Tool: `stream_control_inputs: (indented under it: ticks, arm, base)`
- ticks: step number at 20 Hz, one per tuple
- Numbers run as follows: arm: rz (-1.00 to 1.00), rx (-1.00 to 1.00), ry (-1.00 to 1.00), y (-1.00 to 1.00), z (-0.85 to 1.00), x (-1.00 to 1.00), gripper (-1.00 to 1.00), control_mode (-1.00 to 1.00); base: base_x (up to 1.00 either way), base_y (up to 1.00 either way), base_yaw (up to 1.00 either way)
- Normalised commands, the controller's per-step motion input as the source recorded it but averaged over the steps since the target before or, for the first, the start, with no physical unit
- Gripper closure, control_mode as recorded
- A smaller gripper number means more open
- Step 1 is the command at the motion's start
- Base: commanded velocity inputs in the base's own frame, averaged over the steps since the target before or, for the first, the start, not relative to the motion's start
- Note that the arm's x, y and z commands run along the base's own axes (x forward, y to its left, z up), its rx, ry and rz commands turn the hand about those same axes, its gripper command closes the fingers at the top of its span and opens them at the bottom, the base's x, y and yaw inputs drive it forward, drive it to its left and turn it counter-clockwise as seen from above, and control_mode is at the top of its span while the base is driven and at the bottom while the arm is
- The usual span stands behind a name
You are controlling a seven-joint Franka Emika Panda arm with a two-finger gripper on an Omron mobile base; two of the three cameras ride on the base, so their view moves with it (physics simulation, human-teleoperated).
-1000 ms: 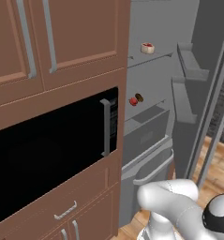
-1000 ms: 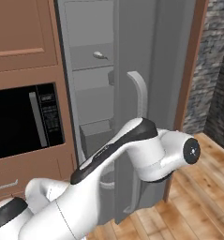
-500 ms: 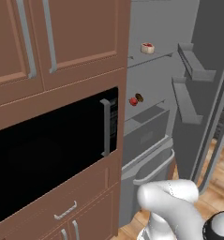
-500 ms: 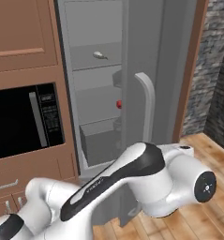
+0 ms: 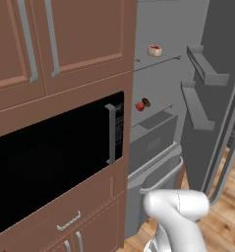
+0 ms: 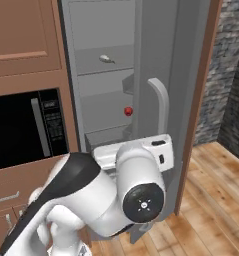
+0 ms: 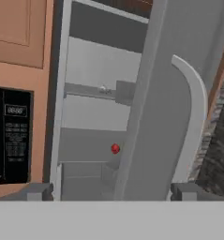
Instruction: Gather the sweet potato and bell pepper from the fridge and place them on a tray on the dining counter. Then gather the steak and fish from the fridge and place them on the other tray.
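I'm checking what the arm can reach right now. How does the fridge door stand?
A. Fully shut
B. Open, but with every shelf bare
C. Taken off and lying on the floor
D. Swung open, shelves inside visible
D: the fridge door stands swung open, and inside a small red item sits on a middle shelf, with another item on the shelf above.

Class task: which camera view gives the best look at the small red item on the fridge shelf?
The left base view: red item sits unobstructed beside a brown one. The right base and hand views show a red dot.
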Motion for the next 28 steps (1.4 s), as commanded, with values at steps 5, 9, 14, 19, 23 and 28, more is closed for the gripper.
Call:
stream_control_inputs:
  ticks: [5, 9, 14, 19, 23, 28]
  arm:
    - [-0.19, -0.34, -0.11, 0.99, 0.73, 0.00, -1.00, -1.00]
    - [-0.20, -0.35, -0.03, 0.91, 0.41, 0.22, -1.00, -1.00]
    - [-0.07, -0.13, 0.02, 0.12, -0.10, 0.26, -1.00, -1.00]
    - [-0.11, -0.16, 0.09, 0.04, 0.00, 0.50, -1.00, -1.00]
    - [-0.18, -0.14, 0.16, 0.00, 0.00, 0.51, -1.00, -1.00]
    - [-0.23, -0.12, 0.22, 0.00, 0.00, 0.52, -1.00, -1.00]
  base:
    - [0.00, 0.00, 0.00]
    - [0.00, 0.00, 0.00]
    - [0.00, 0.00, 0.00]
    - [0.00, 0.00, 0.00]
    - [0.00, 0.00, 0.00]
    - [0.00, 0.00, 0.00]
